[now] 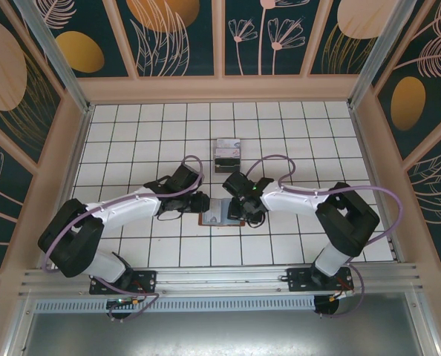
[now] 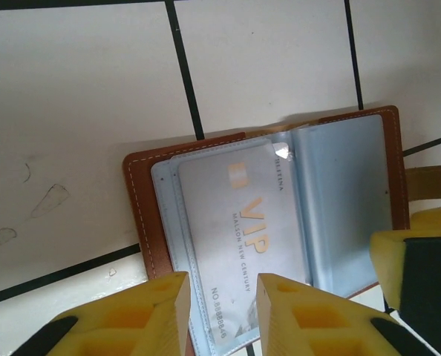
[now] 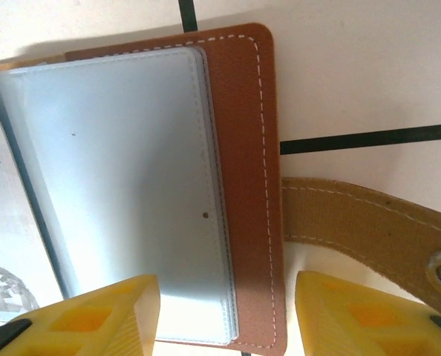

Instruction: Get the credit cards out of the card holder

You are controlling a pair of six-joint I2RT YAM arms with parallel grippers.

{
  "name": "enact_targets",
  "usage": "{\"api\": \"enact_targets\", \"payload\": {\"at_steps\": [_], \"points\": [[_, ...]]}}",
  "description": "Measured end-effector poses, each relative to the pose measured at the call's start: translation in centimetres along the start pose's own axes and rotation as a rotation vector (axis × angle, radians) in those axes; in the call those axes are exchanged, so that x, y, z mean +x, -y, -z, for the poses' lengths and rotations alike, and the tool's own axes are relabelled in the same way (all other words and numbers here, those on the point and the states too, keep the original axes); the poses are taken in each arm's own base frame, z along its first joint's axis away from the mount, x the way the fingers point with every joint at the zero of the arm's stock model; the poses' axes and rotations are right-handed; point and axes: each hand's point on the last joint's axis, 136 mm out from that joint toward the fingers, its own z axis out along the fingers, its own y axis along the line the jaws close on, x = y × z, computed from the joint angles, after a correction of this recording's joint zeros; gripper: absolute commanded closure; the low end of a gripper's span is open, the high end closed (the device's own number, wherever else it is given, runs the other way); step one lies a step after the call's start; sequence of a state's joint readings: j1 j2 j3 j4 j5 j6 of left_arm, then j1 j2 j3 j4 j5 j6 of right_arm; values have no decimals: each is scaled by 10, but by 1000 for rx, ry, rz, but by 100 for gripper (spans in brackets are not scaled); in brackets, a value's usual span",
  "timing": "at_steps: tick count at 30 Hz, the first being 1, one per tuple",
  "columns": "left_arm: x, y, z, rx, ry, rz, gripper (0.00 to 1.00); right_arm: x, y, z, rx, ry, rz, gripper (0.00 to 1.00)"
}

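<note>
The brown card holder [image 1: 219, 216] lies open on the white tiled table between both grippers. In the left wrist view its brown cover [image 2: 141, 215] frames grey-blue sleeves, and a grey credit card [image 2: 243, 222] marked VIP sits in the left sleeve. My left gripper [image 2: 222, 285] hovers over that card's near end, its yellow fingers a little apart with nothing pinched between them. My right gripper [image 3: 228, 297] is open, its fingers straddling the right flap [image 3: 246, 148] and its stacked sleeves. A corner of the card [image 3: 5, 245] shows at the left of the right wrist view.
The holder's tan closing tab [image 3: 354, 215] lies flat on the table to the right of the flap. A clear plastic stand [image 1: 226, 153] sits a few tiles behind the holder. Wooden walls [image 1: 72, 148] fence the table on three sides.
</note>
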State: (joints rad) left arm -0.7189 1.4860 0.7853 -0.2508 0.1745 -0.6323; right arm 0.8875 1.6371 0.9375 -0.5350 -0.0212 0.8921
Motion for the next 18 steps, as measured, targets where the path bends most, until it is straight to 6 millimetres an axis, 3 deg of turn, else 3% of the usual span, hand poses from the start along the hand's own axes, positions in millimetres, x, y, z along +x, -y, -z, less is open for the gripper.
{"api": "enact_targets", "payload": {"at_steps": [8,18], "points": [[10,-9,-15,-40,-47,3,69,-17,-6,19,9,75,-1,47],[9,-12,-16,-55,-38,-1,71,-31,-25,35,-48,121,19,51]]}}
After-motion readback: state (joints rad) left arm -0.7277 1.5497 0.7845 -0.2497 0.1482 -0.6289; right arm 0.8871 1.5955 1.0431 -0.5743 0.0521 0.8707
